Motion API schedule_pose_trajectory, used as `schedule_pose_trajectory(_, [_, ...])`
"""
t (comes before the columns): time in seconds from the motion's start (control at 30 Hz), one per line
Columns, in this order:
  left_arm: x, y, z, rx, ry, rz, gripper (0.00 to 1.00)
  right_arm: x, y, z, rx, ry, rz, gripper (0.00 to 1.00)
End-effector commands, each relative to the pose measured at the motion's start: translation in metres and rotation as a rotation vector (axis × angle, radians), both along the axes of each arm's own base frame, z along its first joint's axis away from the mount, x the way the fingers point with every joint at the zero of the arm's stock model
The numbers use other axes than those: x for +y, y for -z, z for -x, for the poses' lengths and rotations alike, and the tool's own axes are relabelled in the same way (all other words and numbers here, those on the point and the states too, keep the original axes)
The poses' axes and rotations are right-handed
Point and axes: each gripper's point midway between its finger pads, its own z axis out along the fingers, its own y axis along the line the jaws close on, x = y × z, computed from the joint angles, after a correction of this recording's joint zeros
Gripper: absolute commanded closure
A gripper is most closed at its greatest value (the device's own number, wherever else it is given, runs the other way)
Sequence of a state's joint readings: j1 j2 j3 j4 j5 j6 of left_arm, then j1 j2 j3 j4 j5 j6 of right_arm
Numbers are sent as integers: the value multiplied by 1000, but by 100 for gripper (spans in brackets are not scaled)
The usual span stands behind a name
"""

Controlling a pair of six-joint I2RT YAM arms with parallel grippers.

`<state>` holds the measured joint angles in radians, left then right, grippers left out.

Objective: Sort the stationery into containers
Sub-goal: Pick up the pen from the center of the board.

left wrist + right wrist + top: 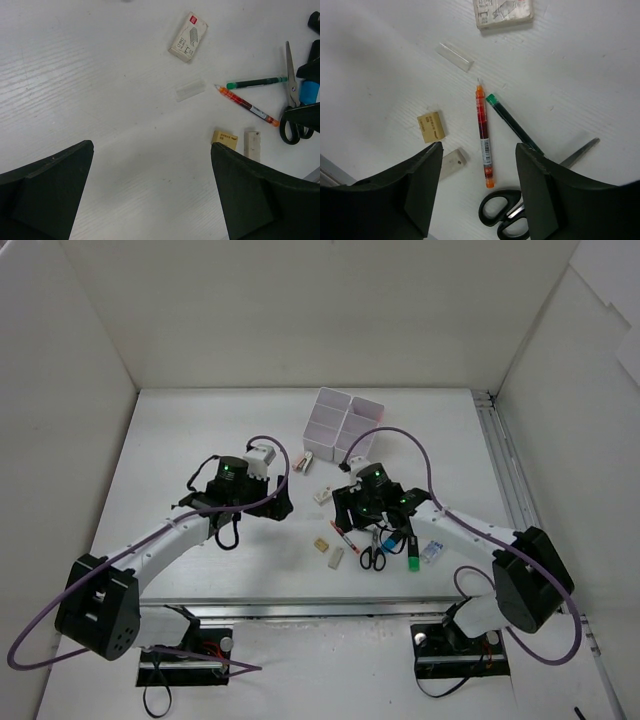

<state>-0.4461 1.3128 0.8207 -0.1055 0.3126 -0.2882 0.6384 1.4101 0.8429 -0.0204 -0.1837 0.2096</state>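
Observation:
My right gripper hangs open just above a red pen that lies on the table between its fingers, untouched. Beside the pen lie a green pen, black-handled scissors, a tan eraser and a white eraser. A green highlighter and a blue highlighter lie a little to the right. My left gripper is wide open over bare table, left of the pile. The white containers stand at the back.
A small staples box and a clear pen cap lie between my left gripper and the pens. A small pinkish item sits by the containers' near corner. A metal rail runs along the table's right edge.

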Motion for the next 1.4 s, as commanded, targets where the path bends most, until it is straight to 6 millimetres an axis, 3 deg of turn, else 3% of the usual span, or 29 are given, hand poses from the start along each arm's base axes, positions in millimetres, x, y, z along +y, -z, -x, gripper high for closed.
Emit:
schedule_pose_trajectory(0.0, [-4,-33,-10,-128,20,23,1,7,9,-10,-21,43,46,46])
schedule_pose_trajectory(0.13, [-1,-34,-11,-165,36,-2,1,4,24,-11,-17,77,108,55])
schedule_pose_trajectory(0.4, [-7,-38,-14,-252,152,-41,1,1,48,7,42,76,140,70])
schedule_pose_trajectory(0.9, [-24,-17,-14,-173,249,-46,1,-2,85,27,131,71,207,69])
schedule_pose_trajectory(1.1, [-35,-15,-7,-171,310,-71,1,-11,84,30,42,77,300,82])
schedule_pose_trajectory(1.23, [-35,-25,-15,-197,342,-119,0,-8,83,36,31,46,341,87])
schedule_pose_trajectory(1.33, [-37,-46,-22,-232,385,-148,0,-5,81,37,26,39,357,95])
schedule_pose_trajectory(1.37, [-40,-66,-32,-295,412,-168,1,-6,78,37,13,44,362,98])
